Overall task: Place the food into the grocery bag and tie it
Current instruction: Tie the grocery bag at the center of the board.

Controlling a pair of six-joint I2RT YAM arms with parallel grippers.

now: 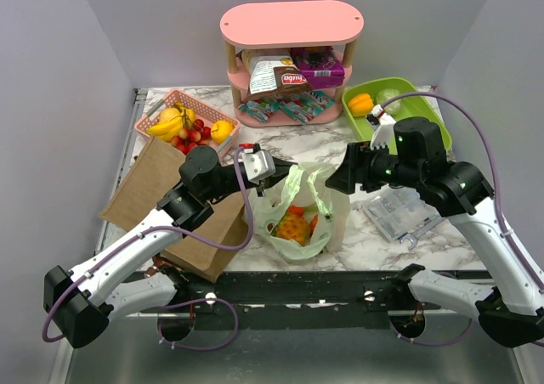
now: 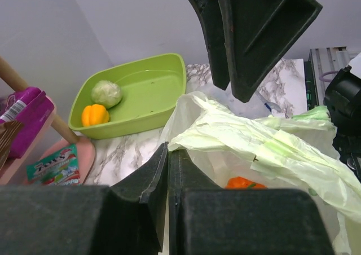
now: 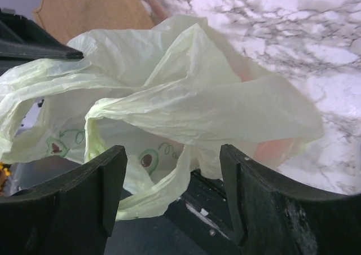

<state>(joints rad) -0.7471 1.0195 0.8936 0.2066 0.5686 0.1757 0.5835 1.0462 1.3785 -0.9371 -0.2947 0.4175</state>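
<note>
The pale-green grocery bag (image 1: 304, 207) stands at the table's near middle, its mouth loosely open. Orange and red food (image 1: 294, 225) lies inside, and an orange piece (image 2: 242, 183) shows in the left wrist view. My left gripper (image 1: 269, 180) sits at the bag's left rim. Its jaws (image 2: 167, 152) are pressed together with the bag's edge (image 2: 186, 136) coming out at the tips. My right gripper (image 1: 334, 178) is at the bag's right side. It stands open (image 3: 172, 173), and a loop handle (image 3: 163, 181) hangs between its fingers, untouched. A snack pack (image 1: 276, 75) and a purple box (image 1: 320, 64) are on the shelf.
A pink shelf (image 1: 291, 23) stands at the back. The green tray (image 1: 425, 105) at the back right holds a yellow pepper (image 1: 361, 104) and a cabbage (image 2: 106, 92). A pink basket (image 1: 155, 115) of fruit and a brown paper bag (image 1: 157, 193) lie left. Clear packaging (image 1: 399, 216) lies right.
</note>
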